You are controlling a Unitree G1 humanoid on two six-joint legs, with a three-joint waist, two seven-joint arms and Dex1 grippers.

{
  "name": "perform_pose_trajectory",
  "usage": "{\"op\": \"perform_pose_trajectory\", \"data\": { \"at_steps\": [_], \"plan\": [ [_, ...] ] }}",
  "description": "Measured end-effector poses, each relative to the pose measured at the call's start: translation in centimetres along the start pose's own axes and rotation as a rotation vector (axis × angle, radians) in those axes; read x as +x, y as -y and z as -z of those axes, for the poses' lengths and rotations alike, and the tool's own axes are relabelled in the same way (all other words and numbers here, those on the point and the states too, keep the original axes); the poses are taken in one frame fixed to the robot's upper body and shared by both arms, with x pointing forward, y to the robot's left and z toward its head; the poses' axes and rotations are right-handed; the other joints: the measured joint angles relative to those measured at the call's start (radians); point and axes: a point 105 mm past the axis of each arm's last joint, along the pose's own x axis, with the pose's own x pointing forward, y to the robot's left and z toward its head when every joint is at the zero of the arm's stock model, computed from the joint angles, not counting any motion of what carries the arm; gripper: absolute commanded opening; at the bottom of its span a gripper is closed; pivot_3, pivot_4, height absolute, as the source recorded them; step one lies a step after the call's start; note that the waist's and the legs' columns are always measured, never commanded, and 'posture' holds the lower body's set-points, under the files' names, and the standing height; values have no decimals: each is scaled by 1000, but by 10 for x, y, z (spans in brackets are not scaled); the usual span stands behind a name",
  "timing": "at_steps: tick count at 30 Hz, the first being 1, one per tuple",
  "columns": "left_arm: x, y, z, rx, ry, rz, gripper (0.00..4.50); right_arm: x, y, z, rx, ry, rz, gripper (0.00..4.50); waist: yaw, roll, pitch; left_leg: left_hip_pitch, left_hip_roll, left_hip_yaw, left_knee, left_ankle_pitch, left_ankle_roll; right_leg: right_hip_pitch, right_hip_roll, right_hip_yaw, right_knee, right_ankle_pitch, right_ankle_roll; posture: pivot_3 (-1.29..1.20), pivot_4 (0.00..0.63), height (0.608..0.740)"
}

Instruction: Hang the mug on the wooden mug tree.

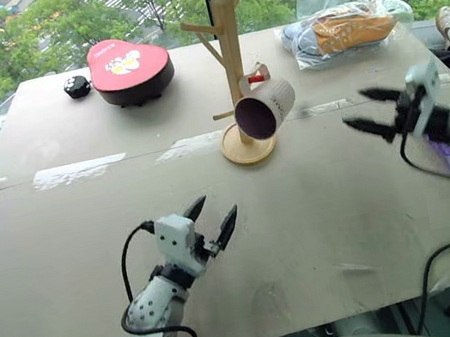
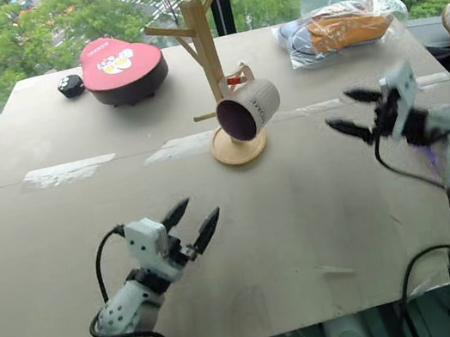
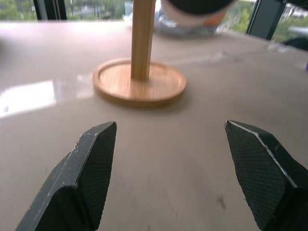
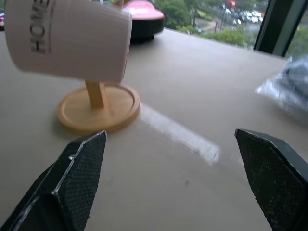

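In the head views we see the mug hanging by its handle on the red-tipped peg of the wooden mug tree, its dark mouth tipped toward the near side, above the round base. The tree stands near the middle of the table. Behind it lie a red heart-shaped box, a small black object just beside that box, and a plastic bag at the far right.

The left gripper hovers over the near part of the table with its fingers apart and nothing between them. The right gripper hangs to the right of the tree, well apart from the mug, fingers likewise spread and empty.

The left wrist view adds the base at close range, the post rising from it, and the mug's lower rim at the upper edge. The right wrist view most clearly shows dark lettering on the mug's cream side, with the red box beyond it.
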Motion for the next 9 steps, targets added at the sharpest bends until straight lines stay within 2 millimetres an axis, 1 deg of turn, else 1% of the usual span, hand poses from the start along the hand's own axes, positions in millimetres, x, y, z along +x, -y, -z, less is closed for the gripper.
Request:
{"op": "perform_pose_trajectory", "data": {
  "at_steps": [1, 3, 5, 7, 9],
  "plan": [
    [-3, 1, 6, 5, -33, -3, 3693, -6, -9, 17, 43, -20, 23, 4338, -1, 2, 1, 0, -1, 2, 0, 0, 0, -1, 0, 0, 1, 0, 0, 0, 150, 740],
    [-7, 4, 10, 20, -63, 11, 3693, -20, -27, 38, 79, -46, 61, 4338, -1, 4, 2, 2, -1, 4, 2, 0, 0, 0, 0, 2, 4, 1, 1, 0, 150, 740],
    [-12, 6, 11, 33, -83, 32, 3693, -32, -44, 50, 86, -48, 84, 4338, 2, 2, 1, 7, 0, 3, 2, 0, 0, 6, 0, 2, 4, 2, 0, 0, 150, 740],
    [-17, 10, 17, 17, -124, 45, 3693, -44, -64, 62, 108, -43, 107, 4338, 3, 2, 0, 8, 0, 2, 1, 0, 0, 7, 1, 1, 4, 2, 0, 0, 150, 740],
    [-18, 12, 20, 14, -140, 64, 3693, -52, -77, 71, 117, -57, 114, 4338, 2, 2, 0, 8, 0, 3, 2, 0, 0, 7, 1, 0, 4, 2, 0, 0, 150, 740]
  ]
}}
